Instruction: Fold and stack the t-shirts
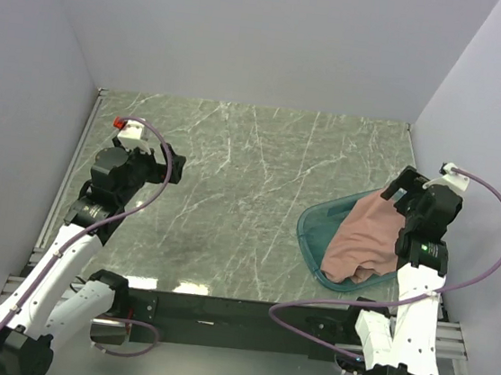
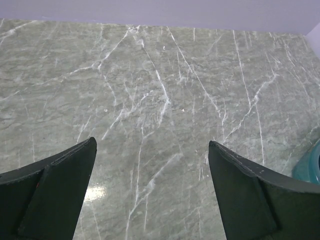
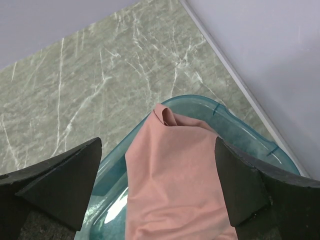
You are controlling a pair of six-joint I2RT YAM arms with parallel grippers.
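A salmon-pink t-shirt (image 1: 364,238) lies bunched in the translucent teal tub (image 1: 314,234) at the table's right side. In the right wrist view the same t-shirt (image 3: 172,175) fills the tub (image 3: 240,127), one fold draped over its far rim. My right gripper (image 1: 410,189) hovers just above the tub's far right part, and its jaws (image 3: 157,187) stand open with the cloth below them, apart from it. At the left of the table my left gripper (image 1: 168,160) is raised and open (image 2: 152,192), with only bare marble between its fingers.
The green marble table (image 1: 240,195) is walled by pale panels on three sides. The tub's edge (image 2: 310,167) shows at the far right of the left wrist view. Purple cables loop off both arms.
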